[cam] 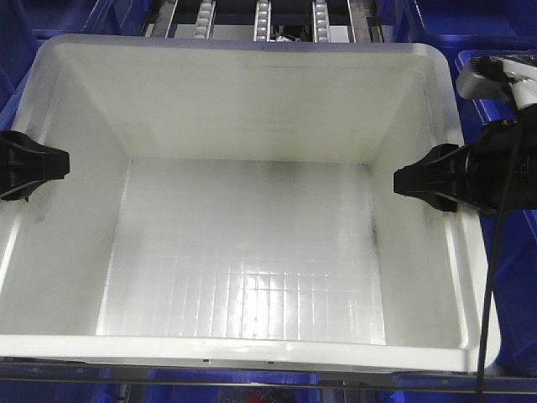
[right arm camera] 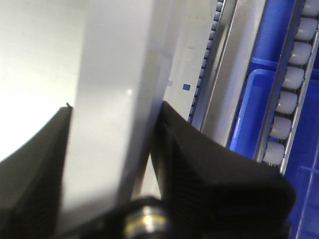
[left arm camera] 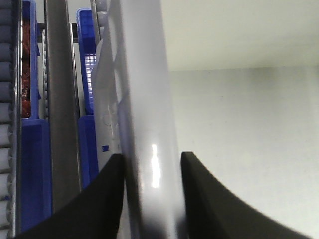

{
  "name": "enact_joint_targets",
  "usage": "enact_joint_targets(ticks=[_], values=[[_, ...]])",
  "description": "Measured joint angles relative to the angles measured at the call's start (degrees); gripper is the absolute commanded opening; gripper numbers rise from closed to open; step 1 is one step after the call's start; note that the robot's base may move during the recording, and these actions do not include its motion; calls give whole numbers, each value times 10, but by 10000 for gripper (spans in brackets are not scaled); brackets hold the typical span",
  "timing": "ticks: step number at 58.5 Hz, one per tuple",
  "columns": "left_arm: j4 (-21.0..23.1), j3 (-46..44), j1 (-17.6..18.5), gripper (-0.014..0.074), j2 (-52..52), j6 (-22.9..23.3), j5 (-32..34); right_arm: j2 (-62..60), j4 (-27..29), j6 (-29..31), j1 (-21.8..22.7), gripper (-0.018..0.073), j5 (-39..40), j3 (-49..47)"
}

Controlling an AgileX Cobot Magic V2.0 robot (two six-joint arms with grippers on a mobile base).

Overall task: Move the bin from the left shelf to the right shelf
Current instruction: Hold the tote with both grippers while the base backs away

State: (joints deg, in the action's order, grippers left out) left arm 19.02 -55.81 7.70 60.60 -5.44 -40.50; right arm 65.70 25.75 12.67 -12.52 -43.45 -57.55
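Observation:
The white bin (cam: 243, 50) fills the front view, open and with nothing inside. My left gripper (cam: 38, 164) is shut on its left rim, and my right gripper (cam: 419, 180) on its right rim. In the left wrist view the black fingers (left arm camera: 107, 194) press both sides of the rolled rim (left arm camera: 147, 99); that gripper (left arm camera: 152, 164) straddles it. The right wrist view shows the same: my gripper (right arm camera: 114, 114) clamps the rim (right arm camera: 117, 59). Roller tracks (cam: 262, 18) run beyond the far rim; I cannot tell whether they belong to the right shelf.
Dark blue bins (cam: 499, 71) crowd both sides and the far corners. Metal rails (left arm camera: 60, 99) and white rollers (right arm camera: 294, 69) run close beside the bin's outer walls. A silver rail (cam: 252, 379) crosses under the near rim. A black cable (cam: 491, 277) hangs from the right arm.

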Motion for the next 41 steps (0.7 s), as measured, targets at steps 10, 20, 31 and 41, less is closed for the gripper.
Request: enact_joint_targets(ticks=[10, 20, 31, 41], values=[[0, 0, 0, -7, 0, 0, 0, 0, 0, 0, 0, -4, 0, 0], [0, 0, 0, -7, 0, 0, 0, 0, 0, 0, 0, -4, 0, 0], [0, 0, 0, -7, 0, 0, 0, 0, 0, 0, 0, -4, 0, 0], [0, 0, 0, -7, 0, 0, 0, 0, 0, 0, 0, -4, 0, 0]])
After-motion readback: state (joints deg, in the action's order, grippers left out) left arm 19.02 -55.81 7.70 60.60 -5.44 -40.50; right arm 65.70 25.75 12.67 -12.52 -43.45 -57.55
